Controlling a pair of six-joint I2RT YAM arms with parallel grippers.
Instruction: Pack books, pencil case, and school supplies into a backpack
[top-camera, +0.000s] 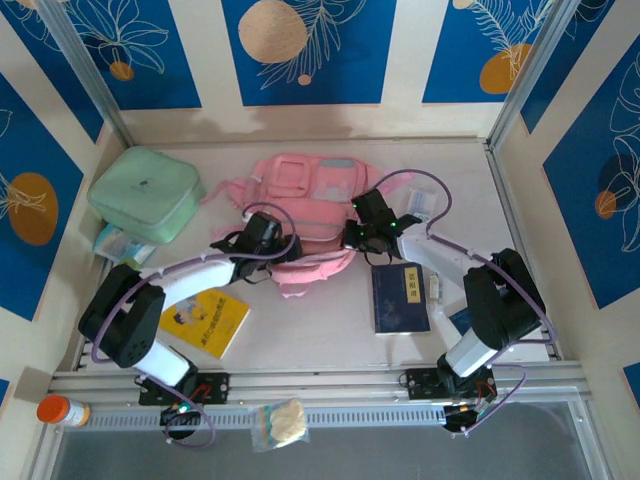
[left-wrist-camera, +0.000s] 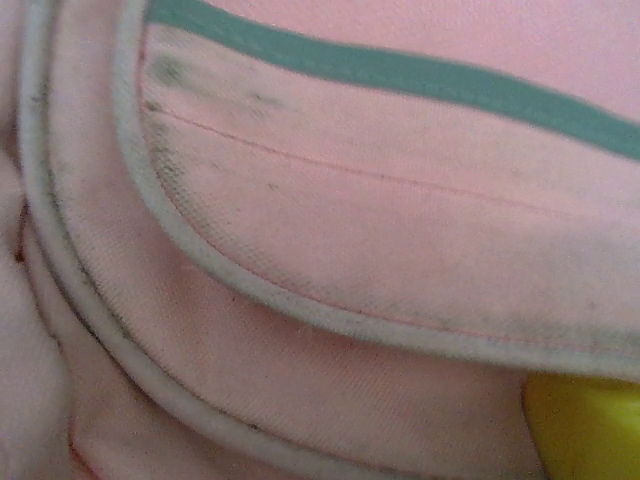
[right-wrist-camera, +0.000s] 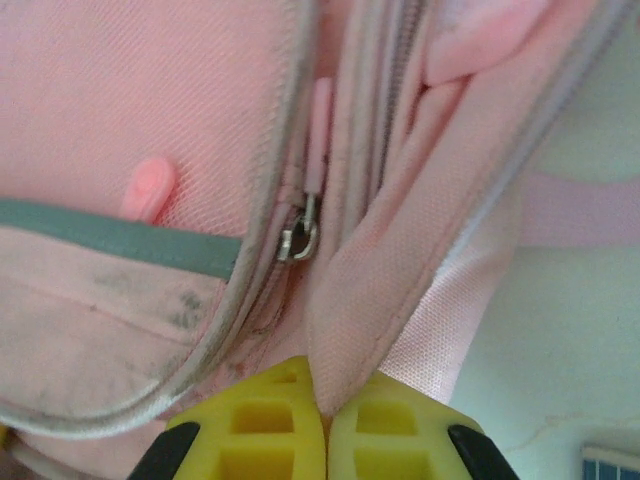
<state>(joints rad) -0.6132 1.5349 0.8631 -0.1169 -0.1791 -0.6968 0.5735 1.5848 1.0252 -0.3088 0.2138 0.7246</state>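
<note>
Tightly, right hand (right-wrist-camera: 326, 415) pinches backpack (right-wrist-camera: 150, 90) fabric.

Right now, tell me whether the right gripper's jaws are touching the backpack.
Touching. The right wrist view shows the right gripper, jaws shut, pinching a fold of the backpack between them.

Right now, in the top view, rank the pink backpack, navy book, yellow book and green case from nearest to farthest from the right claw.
1. pink backpack, pinched in the right claw.
2. navy book, just nearer the bases.
3. yellow book, near left.
4. green case, far left.
</note>
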